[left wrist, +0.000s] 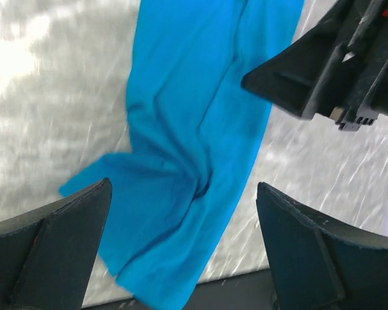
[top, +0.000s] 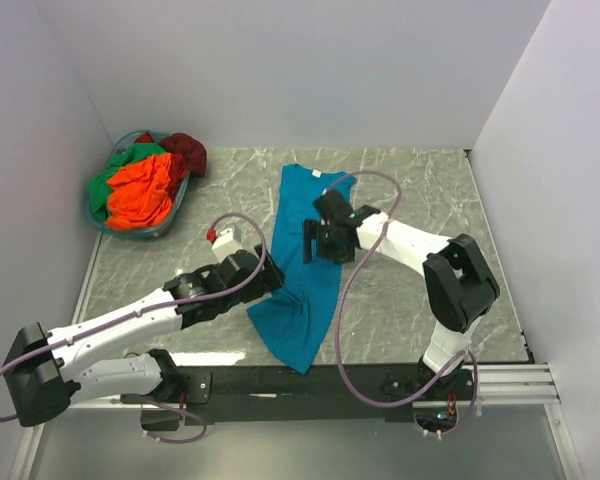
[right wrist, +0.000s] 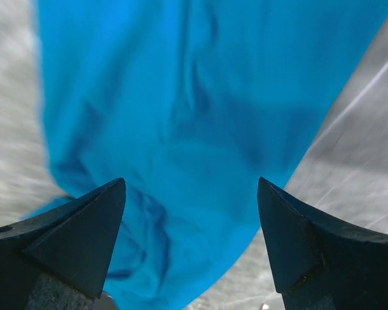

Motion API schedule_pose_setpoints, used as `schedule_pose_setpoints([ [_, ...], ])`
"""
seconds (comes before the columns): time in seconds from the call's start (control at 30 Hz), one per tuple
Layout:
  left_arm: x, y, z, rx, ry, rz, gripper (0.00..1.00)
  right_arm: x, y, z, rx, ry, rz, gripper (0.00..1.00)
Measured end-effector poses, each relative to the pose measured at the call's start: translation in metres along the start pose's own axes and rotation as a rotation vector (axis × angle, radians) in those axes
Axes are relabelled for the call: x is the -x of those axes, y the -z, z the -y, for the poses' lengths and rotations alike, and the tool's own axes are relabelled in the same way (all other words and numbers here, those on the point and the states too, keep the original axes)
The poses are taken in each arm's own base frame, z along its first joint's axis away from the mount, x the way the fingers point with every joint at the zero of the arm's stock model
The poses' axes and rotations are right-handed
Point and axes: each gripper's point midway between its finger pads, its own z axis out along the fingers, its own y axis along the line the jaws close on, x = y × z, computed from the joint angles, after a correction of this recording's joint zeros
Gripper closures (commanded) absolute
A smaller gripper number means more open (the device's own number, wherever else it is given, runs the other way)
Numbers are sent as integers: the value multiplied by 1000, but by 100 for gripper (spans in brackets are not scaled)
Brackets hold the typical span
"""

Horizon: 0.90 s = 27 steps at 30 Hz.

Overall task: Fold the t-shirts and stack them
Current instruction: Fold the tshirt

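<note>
The orange, green and dark red t-shirts (top: pixel 140 190) lie heaped in the basket (top: pixel 130 232) well beyond your left gripper (top: pixel 268 277), which stands wide open and empty. The teal-blue t-shirt (top: pixel 298 325) lies under it and under your right gripper (top: pixel 321 243), also open, holding nothing.

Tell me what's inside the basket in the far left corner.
A crumpled orange shirt, a green shirt and a dark red shirt, heaped together. Anything beneath them, and the basket floor, is covered.

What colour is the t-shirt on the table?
The t-shirt is teal-blue; best in top external view.
</note>
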Motion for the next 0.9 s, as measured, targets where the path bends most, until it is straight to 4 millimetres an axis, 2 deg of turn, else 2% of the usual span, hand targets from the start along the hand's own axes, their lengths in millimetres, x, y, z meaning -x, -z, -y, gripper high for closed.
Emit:
schedule_pose_setpoints([
  [0.07, -14, -1, -10, -9, -1, -44, 1, -25, -7, 2, -27, 6, -42, 12],
  [0.13, -23, -1, -20, 3, 1, -68, 1, -36, -10, 0, -34, 2, -56, 12],
  [0.4, -14, 13, -14, -56, 41, -48, 0, -38, -23, 2, -79, -39, -42, 12],
  [0.6, -20, 8, -17, -42, 0, -68, 1, -27, -43, 6, -147, -26, -53, 12],
  [0.73, -13, 12, -15, -77, 14, -29, 0, -9, -51, 10, -171, -37, -41, 12],
  [0.9, 2, 13, -23, -51, 0, 54, 1, 13, -55, 32, -208, -54, -19, 12],
])
